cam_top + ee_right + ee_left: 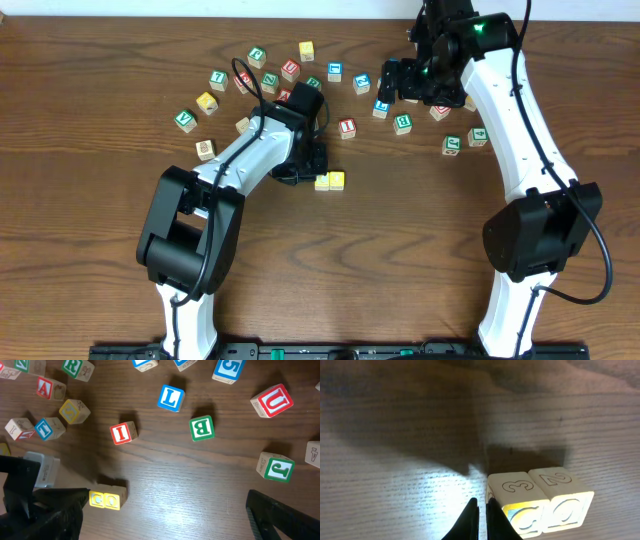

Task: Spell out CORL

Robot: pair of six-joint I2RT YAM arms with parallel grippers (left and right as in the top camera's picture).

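Note:
Two yellow blocks stand side by side on the table, C [322, 181] on the left and O [337, 180] on the right. They also show in the left wrist view, C [517, 505] and O [565, 500], and in the right wrist view [106, 498]. My left gripper [482, 506] is shut and empty, its tips right against the left side of the C block. My right gripper [165, 515] is open and empty, held high above the scattered blocks. A green R block [75, 366] and a blue L block [171, 398] lie loose.
Loose letter blocks lie across the far half of the table: red I [123, 432], green B [202, 428], red U [272, 401], green J [276, 467], red A [47, 387]. More blocks [210, 100] lie at the far left.

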